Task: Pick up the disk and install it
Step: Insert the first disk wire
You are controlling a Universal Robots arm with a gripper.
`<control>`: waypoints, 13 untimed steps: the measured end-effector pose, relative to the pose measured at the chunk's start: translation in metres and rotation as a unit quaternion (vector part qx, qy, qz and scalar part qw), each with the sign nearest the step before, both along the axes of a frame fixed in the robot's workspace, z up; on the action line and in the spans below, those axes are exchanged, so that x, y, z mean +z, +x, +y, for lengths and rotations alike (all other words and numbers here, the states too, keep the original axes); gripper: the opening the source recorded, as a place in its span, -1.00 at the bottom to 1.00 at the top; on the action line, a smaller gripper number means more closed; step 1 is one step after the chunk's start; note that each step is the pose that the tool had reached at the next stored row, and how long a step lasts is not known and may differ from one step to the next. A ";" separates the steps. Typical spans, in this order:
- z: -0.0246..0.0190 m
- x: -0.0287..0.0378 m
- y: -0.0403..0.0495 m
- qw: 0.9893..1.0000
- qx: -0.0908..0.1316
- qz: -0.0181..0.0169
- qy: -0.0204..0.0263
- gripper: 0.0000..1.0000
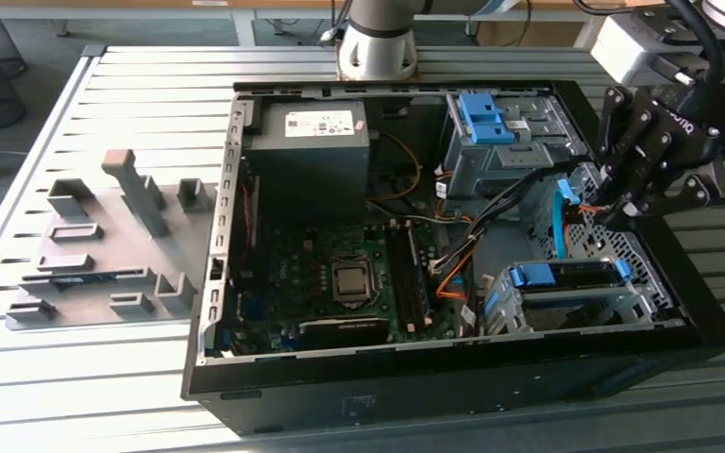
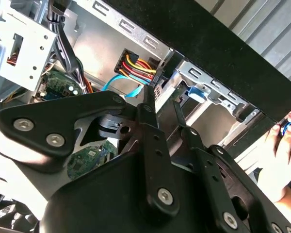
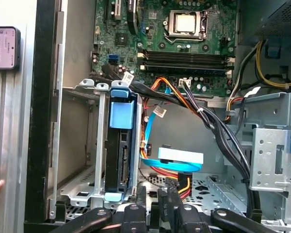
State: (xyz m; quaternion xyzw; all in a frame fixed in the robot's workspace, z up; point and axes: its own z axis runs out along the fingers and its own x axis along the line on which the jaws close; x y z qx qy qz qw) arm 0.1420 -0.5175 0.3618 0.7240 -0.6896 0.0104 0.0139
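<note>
Your end effector (image 1: 604,213) hangs inside the open case (image 1: 463,387), close to its wall on the exterior view's right; the case sits on the slatted desk (image 1: 86,396). In both wrist views its fingers (image 3: 139,195) stand slightly apart and grip nothing. The disk (image 3: 121,160) is not in your grasp; it stands on edge in the silver cage (image 3: 100,145), with a blue tab (image 3: 122,109) on the end that faces the motherboard (image 3: 184,53). In the exterior view the disk (image 1: 585,275) and cage (image 1: 564,319) are in the case's near corner on that view's right, just beside the end effector. A blue cable (image 3: 177,166) and orange and black wires (image 3: 184,99) run between cage and motherboard. A person's hand (image 2: 279,150) rests outside the case wall.
</note>
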 end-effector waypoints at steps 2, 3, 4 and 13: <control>0.0027 -0.0008 0.0000 1.000 0.000 0.000 0.000 -0.38; 0.0039 -0.0015 0.0000 1.000 0.000 0.000 0.000 -0.38; 0.0056 -0.0024 0.0000 1.000 0.001 0.000 0.000 -0.38; 0.0110 -0.0083 0.0000 1.000 0.001 0.000 -0.018 -0.38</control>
